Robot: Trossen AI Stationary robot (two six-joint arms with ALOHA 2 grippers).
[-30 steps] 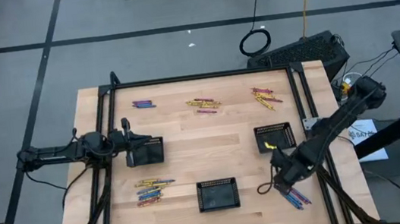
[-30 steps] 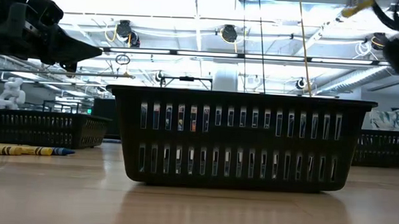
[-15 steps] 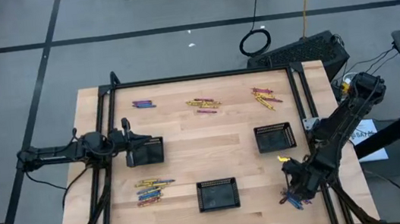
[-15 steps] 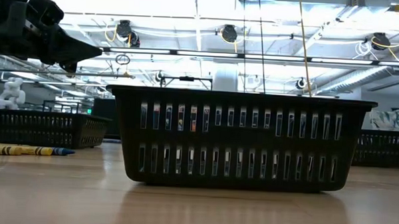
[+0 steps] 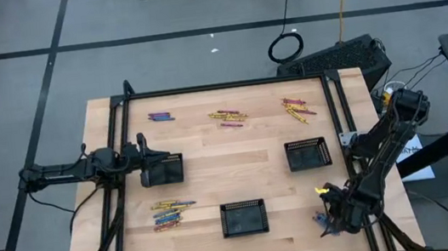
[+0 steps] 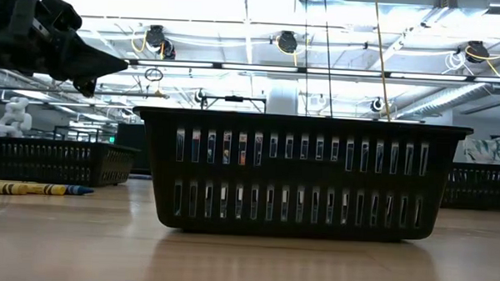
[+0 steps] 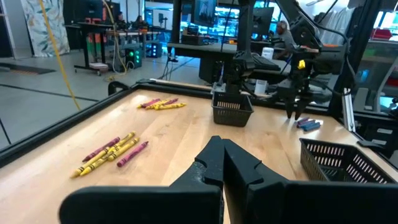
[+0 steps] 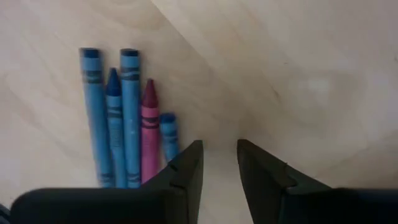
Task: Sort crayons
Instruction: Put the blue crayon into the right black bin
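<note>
The right gripper (image 8: 217, 163) hangs over the wooden table (image 5: 214, 187) close to its near right corner, on the near right side of the middle tray (image 5: 245, 217). Its two fingers (image 8: 184, 167) stand a little apart with only bare wood in the gap, and they hold nothing. Just beside one fingertip lies a small row of crayons (image 8: 124, 118), four blue and one pink, side by side and touching each other (in the high view the gripper covers most of them).

The left gripper (image 7: 222, 155) waits on the far left side of the middle tray, above the left tray (image 5: 166, 169); its fingers are pressed together and empty.

Other crayons lie in groups around the middle tray: a mixed heap (image 5: 171, 213) just to its left, a few (image 5: 160, 116) at the far left, a yellow and red bunch (image 5: 228, 117) straight beyond it, and another bunch (image 5: 296, 109) at the far right. The right tray (image 5: 308, 154) stands beyond it to the right.
</note>
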